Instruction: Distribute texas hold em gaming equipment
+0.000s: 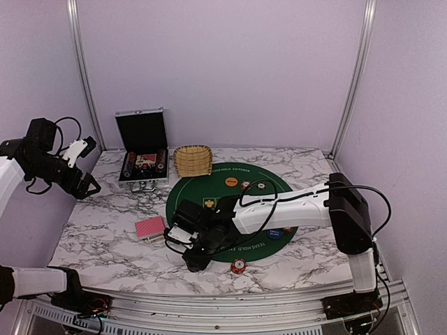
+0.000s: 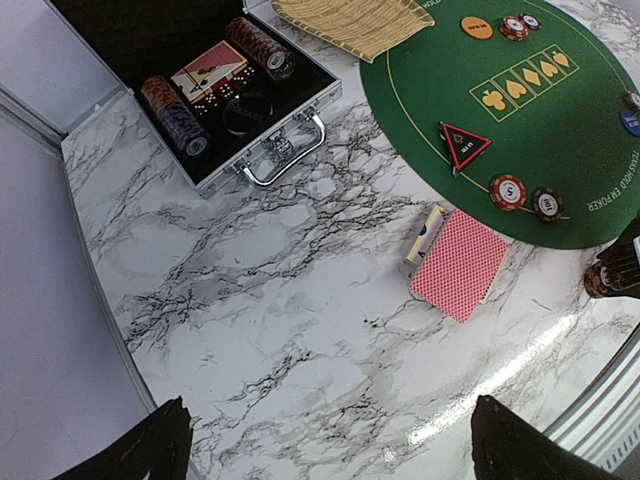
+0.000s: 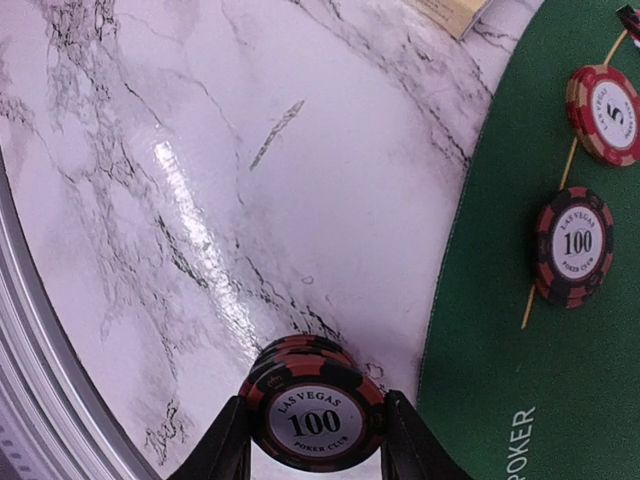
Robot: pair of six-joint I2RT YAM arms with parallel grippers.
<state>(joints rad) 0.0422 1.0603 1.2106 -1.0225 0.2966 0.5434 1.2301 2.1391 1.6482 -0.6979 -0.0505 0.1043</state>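
A white marble-patterned table (image 1: 105,237) fills a booth with pale lilac walls. At far left the left gripper (image 1: 87,187) hangs high above the marble, well apart from everything, its fingers (image 2: 150,450) spread wide with nothing between them. At the back stands the silver-edged black case (image 2: 300,110), lid up, with rolls of chips (image 2: 175,112) and a card box inside. Just to its right the wicker basket (image 1: 192,161) sits at the far rim of the round green mat (image 2: 560,140). On the bare marble, just beside the mat's left edge, lie the pink-backed playing cards (image 2: 460,263), a small deck face down. On the mat near them are the dark triangular marker (image 2: 463,143) and, close to the rim, a red chip (image 2: 508,191) and a black chip (image 2: 547,204) side by side. Farther back is an orange disc (image 2: 477,27) with two more chips (image 2: 514,27) next to it, and a blue disc (image 2: 630,120) shows at that view's right edge. The right arm lies stretched across the mat to its near-left rim, where the right gripper (image 3: 315,435) is clamped on a short stack of black-and-red chips (image 3: 315,415), a finger pressing each side, over the marble just off the mat. A short stack of chips lies on the marble in front of the mat
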